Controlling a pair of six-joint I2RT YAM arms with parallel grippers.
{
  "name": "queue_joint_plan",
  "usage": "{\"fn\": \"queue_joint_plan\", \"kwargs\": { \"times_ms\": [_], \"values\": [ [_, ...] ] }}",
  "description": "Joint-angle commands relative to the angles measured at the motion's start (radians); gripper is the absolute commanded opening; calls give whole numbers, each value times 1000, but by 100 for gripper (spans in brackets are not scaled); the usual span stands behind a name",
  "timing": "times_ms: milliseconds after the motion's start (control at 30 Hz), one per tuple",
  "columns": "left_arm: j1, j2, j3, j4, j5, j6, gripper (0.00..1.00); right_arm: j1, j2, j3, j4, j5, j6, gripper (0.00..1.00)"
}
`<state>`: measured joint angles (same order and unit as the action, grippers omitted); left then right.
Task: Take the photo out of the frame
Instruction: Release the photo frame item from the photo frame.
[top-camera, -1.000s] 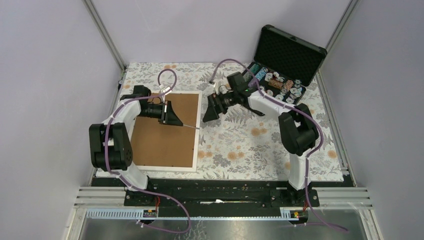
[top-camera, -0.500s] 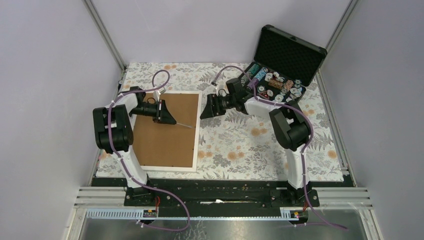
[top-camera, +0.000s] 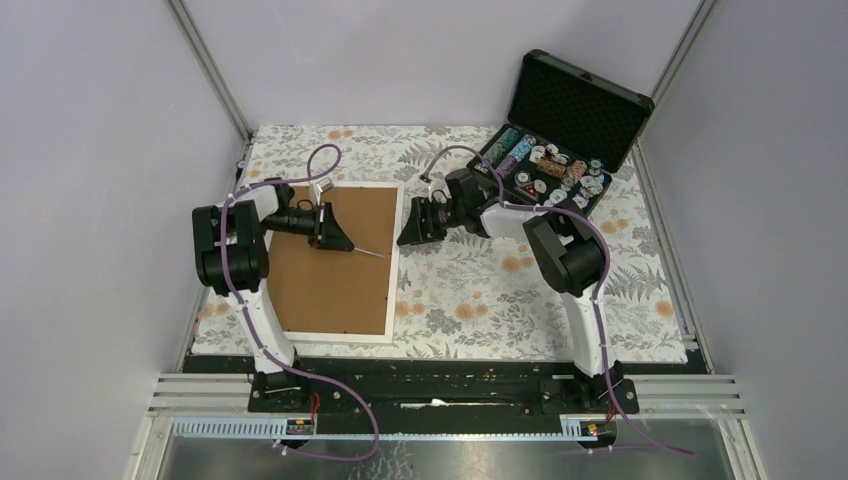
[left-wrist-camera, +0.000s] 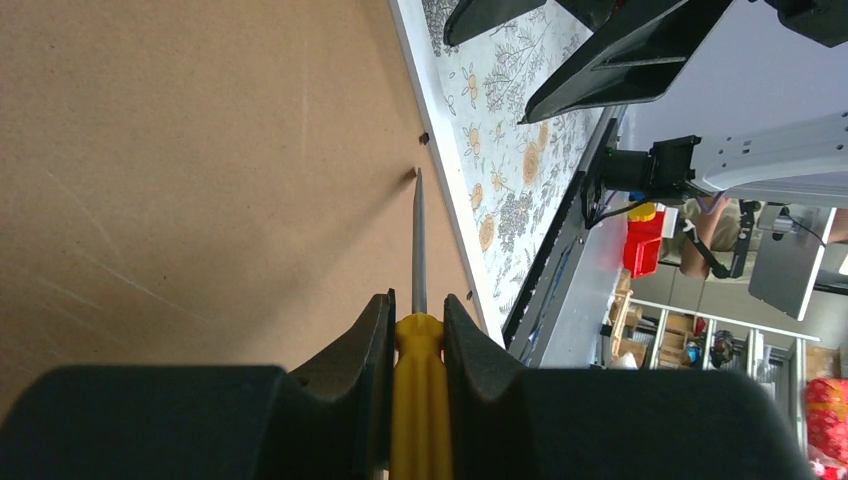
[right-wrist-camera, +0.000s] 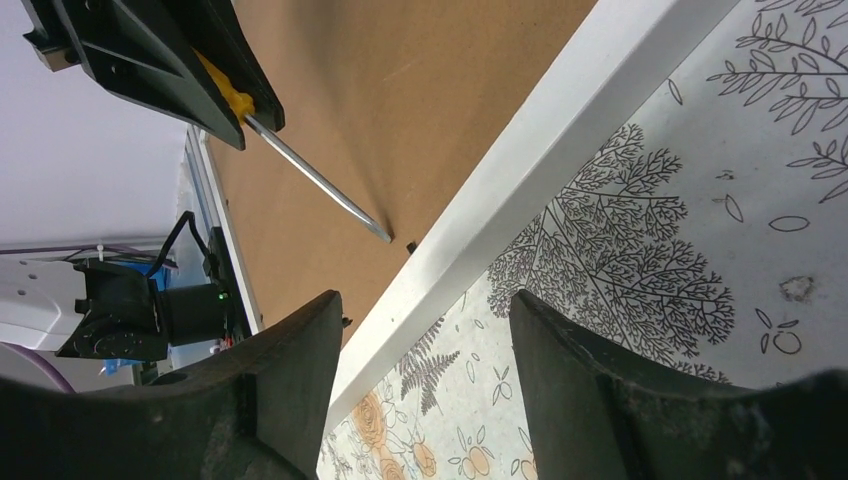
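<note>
Left hand (left-wrist-camera: 418, 305) around screwdriver (left-wrist-camera: 417, 385), over frame (left-wrist-camera: 200, 150)

Brown fibreboard back on the frame (top-camera: 335, 265), with a narrow white border. Yellow handle and silvery shaft on the screwdriver (left-wrist-camera: 419, 340), clamped between the black fingers (left-wrist-camera: 365, 345) of the left gripper (left-wrist-camera: 418, 305). Under the black right gripper (right-wrist-camera: 425, 305), a white tablecloth (right-wrist-camera: 700, 200) printed with grey leaves and orange flowers. Behind that gripper, black case (top-camera: 580, 105), multicoloured chips (top-camera: 555, 170).
</note>
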<state>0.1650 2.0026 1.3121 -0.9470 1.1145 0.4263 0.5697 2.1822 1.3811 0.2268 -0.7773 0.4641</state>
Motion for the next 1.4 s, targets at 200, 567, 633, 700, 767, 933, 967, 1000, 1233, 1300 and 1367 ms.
{"fn": "queue_joint_plan", "kwargs": {
  "times_ms": [200, 567, 633, 700, 767, 933, 967, 1000, 1233, 1300, 1367],
  "values": [
    [6, 46, 17, 52, 83, -2, 0, 21, 42, -11, 81, 24, 34, 61],
    [16, 55, -3, 131, 79, -69, 0, 22, 71, -7, 97, 29, 42, 51],
    [16, 56, -9, 131, 77, -65, 0, 23, 77, -3, 99, 29, 44, 50],
    [16, 61, -11, 115, 79, -45, 0, 24, 81, 1, 99, 27, 47, 49],
    [15, 73, -4, 73, 84, -5, 0, 27, 86, 4, 98, 26, 49, 48],
    [15, 85, -7, 25, 85, 45, 0, 34, 95, 7, 100, 27, 55, 45],
    [15, 82, -9, 24, 86, 46, 0, 35, 95, 8, 101, 27, 58, 45],
    [15, 82, -9, 24, 89, 46, 0, 37, 97, 9, 99, 26, 58, 44],
    [15, 91, -6, 41, 98, 25, 0, 45, 104, 13, 96, 27, 57, 42],
    [15, 90, -13, 63, 100, 7, 0, 47, 110, 15, 92, 30, 57, 41],
    [15, 91, -18, 87, 101, -19, 0, 49, 113, 16, 90, 30, 59, 40]
  ]
}}
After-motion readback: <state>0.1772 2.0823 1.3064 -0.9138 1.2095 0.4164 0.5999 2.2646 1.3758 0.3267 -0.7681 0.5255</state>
